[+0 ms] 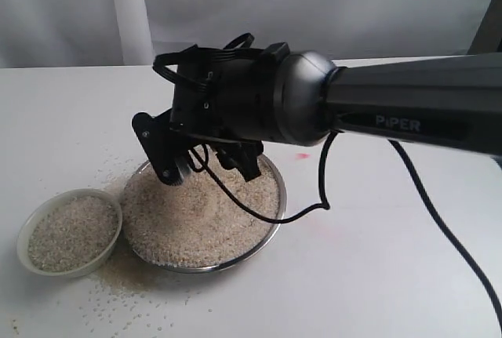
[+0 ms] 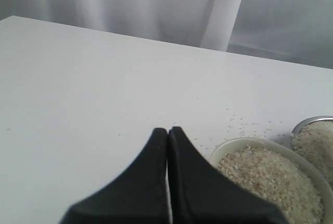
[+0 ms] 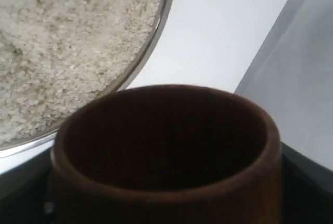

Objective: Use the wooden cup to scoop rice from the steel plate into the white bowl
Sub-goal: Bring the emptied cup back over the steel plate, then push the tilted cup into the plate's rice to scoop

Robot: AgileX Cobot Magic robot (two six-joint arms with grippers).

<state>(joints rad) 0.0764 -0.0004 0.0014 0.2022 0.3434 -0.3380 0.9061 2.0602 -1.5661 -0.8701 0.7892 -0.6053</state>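
The steel plate [image 1: 276, 211] holds a wide heap of rice [image 1: 196, 216]. To its left, the white bowl [image 1: 110, 211] is filled with rice too. My right gripper [image 1: 205, 159] hangs low over the plate's far side, shut on the wooden cup [image 3: 166, 203], whose dark inside shows no grains. In the right wrist view the plate's rim [image 3: 151, 52] and rice [image 3: 67, 42] lie beyond the cup. In the exterior view the gripper hides the cup. My left gripper [image 2: 167, 130] is shut and empty above the table, near the bowl [image 2: 234, 145].
Loose grains [image 1: 125, 299] are scattered on the white table around the bowl and plate. The right arm's black cable [image 1: 439, 220] loops down over the plate's right rim and trails across the table. A white curtain hangs behind the table.
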